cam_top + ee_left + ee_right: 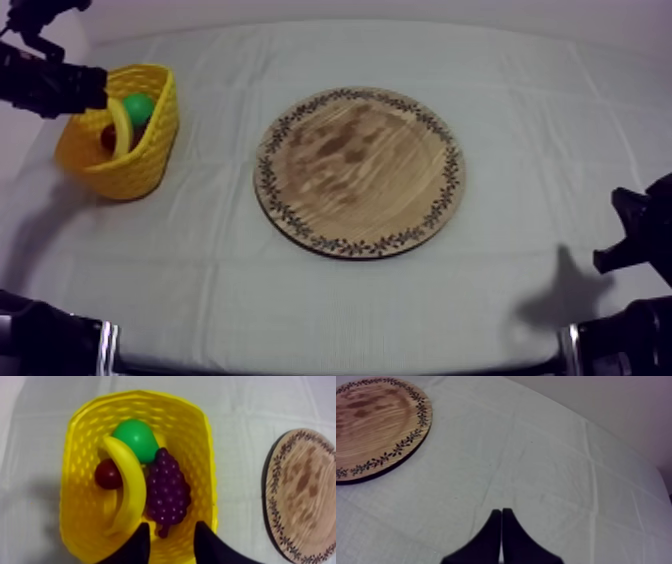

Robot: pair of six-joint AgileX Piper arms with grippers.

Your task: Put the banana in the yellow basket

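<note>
- Yellow curved toy banana (pixel 127 483): lies inside the yellow woven basket (pixel 75 476), not on the round wooden board w/ patterned rim (pixel 360 170). The board is bare, at the middle of the cloth-covered surface (pixel 560 140).
- Basket stands by the surface's left edge, toward its far-left corner.
- Inside, the banana runs between the small red fruit (pixel 107 474) and the purple bunch of grapes (pixel 167 491), touching both. Its upper end rests against the green pear (pixel 135 438).
- Left gripper (pixel 171 526): hangs over the basket's near wall, fingers apart, nothing between them.
- Right gripper (pixel 501 511): fingers together in a narrow wedge, over bare cloth, apart from the board's rim.
- Handling, our guess: light, stiff, prob. hollow plastic w/ a smooth, slippery skin, not fragile. We'd take it across the mid-curve, fingers on the narrow sides, since the ends taper and could slide out.
- As things lie, we judge the task done; no re-grasp needed.
</note>
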